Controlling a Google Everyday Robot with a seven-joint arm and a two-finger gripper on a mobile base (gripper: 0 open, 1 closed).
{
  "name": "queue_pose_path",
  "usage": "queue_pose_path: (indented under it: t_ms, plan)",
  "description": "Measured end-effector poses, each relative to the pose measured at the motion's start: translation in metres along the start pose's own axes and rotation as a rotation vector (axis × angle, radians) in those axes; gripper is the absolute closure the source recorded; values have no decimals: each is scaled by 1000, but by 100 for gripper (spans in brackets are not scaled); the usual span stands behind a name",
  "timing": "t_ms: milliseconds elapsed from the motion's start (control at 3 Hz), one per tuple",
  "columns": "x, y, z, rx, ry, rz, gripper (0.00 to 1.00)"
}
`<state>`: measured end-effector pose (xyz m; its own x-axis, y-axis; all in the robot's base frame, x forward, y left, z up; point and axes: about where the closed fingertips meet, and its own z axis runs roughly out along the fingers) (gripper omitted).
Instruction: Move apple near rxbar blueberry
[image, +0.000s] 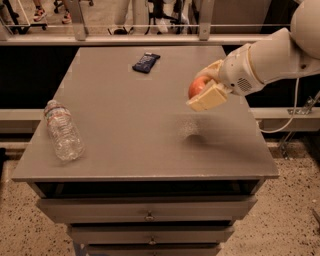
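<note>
My gripper (204, 88) is shut on the red-orange apple (197, 87) and holds it in the air above the right half of the grey table (125, 130). A faint shadow lies on the table below it. The white arm reaches in from the right. The rxbar blueberry (146, 62), a flat dark navy bar, lies near the table's far edge, left of and beyond the apple.
A clear plastic water bottle (63, 130) lies on its side near the table's left edge. Drawers (148, 210) are under the table top. A rail and people's legs stand behind the far edge. A cable hangs at the right.
</note>
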<state>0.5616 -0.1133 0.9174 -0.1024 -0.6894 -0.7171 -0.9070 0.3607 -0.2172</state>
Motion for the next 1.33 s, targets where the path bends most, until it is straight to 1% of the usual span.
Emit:
queue_pose_path:
  t_ms: [333, 667, 1000, 1333]
  plan:
    - [-13, -50, 23, 45, -15, -54, 100]
    - [-30, -101, 56, 76, -13, -117, 100]
    - [-33, -155, 122, 66, 14, -137, 100]
    - [-38, -185, 169, 58, 23, -144, 100]
